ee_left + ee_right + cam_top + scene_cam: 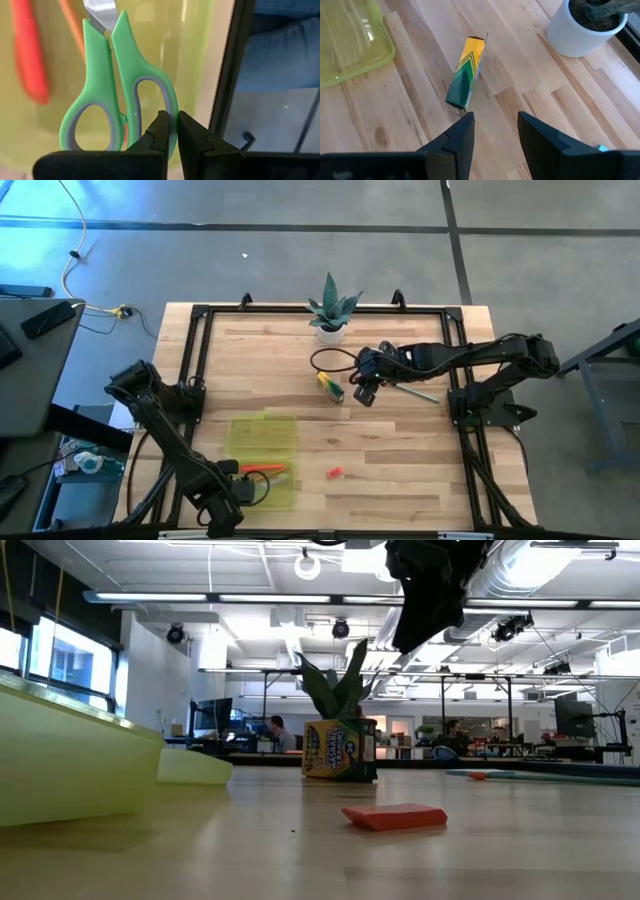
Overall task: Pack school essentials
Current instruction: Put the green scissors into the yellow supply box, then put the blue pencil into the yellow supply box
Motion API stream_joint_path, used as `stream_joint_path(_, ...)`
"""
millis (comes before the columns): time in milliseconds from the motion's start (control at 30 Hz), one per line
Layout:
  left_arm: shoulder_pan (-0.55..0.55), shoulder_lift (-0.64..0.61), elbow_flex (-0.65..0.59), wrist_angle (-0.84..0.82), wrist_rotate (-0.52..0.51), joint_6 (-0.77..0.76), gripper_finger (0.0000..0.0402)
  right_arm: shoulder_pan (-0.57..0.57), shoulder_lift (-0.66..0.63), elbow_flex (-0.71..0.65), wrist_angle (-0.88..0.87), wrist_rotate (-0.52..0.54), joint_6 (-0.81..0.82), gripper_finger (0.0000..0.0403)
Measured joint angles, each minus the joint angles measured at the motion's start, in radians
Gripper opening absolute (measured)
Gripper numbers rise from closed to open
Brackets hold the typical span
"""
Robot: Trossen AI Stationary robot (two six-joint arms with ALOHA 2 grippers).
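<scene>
The green-handled scissors (107,95) lie in the near half of the open yellow-green case (264,438), beside a red-orange marker (30,55) and an orange pencil (70,25). My left gripper (171,117) is at the case's near end (225,508), shut on the scissors. The crayon box (465,75) lies on its side on the wood near the table's middle (330,386). My right gripper (495,117) hovers open just right of it (362,392), touching nothing. The tiny red eraser (335,472) lies flat nearer the front (395,817). I see no note pad. My left gripper pinches the outer rim of one finger loop of the scissors' handle (173,107) between its two fingers (159,131). The fingers come along the scissors from the handle end. The scissors lie flat in the case, blades pointing away from the gripper.
A spiky plant in a white pot (330,315) stands at the far edge, close behind the right arm. A dark cable loop (330,360) sticks out from the right arm's wrist. A thin long stick (415,392) lies under the right arm. Bare wood spreads around the eraser.
</scene>
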Motion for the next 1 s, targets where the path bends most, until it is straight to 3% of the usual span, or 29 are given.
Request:
stream_joint_path(333,0.040,0.017,0.000,-0.014,-0.005,0.040,0.0013,0.000,0.001,0.000,-0.008,0.000,0.011,0.0142)
stream_joint_path(767,0.041,0.016,0.000,-0.007,-0.028,0.052,0.0097,0.034,0.000,0.000,-0.033,0.014,0.042,0.0142)
stream_joint_path(1000,0.046,0.005,0.000,-0.005,-0.057,0.073,0.0105,0.069,0.000,0.000,-0.089,0.077,0.044,0.0142)
